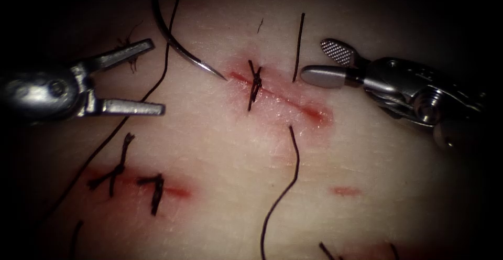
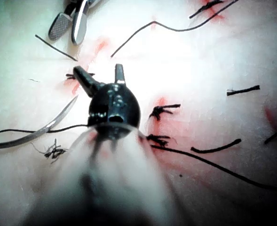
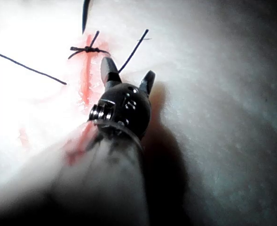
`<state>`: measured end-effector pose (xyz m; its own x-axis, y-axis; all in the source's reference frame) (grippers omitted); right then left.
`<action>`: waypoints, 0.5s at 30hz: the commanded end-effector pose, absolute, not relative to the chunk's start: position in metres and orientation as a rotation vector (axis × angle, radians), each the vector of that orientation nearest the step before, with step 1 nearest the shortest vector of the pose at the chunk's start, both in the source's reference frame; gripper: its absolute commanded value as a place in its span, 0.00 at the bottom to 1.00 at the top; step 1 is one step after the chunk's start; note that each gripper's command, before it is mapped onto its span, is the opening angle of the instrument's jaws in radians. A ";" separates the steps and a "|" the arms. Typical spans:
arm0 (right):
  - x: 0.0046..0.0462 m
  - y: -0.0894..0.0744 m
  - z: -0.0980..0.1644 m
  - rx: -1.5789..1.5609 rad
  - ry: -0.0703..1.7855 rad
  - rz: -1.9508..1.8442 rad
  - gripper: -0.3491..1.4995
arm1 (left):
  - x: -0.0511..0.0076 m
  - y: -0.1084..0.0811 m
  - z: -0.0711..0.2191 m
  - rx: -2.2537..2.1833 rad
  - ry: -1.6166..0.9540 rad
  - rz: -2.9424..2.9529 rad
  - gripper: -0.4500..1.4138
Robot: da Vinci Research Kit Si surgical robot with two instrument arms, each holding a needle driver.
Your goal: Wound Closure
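Both tools had their fingers wide apart holding nothing, left tool [image 1: 140, 76] and right tool [image 1: 325, 63], while the needle [image 1: 181, 50] lay loose on the tissue [image 1: 225, 155] left of the cut [image 1: 283, 100].

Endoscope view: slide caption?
Both tools, left and right, open and empty; needle lies free left of the cut.

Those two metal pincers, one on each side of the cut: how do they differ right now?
The left tool lies left of the cut, its jaws spread wide; the right tool's jaws, right of the cut, gape less. The left tool sits beside the free-lying needle; the right one is farther away. Both are open and hold nothing.
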<state>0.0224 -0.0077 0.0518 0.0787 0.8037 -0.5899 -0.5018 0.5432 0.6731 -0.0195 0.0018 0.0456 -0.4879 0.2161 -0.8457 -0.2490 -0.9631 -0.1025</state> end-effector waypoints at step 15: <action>0.0282 -0.006 0.053 0.344 1.215 0.867 0.00 | -0.0222 0.000 0.048 -1.481 0.060 2.537 0.41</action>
<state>0.0274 -0.0068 0.0524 0.1232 0.7047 -0.6987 -0.4215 0.6746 0.6060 -0.0219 0.0001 0.0475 -0.4802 0.1530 -0.8637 -0.1921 -0.9791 -0.0667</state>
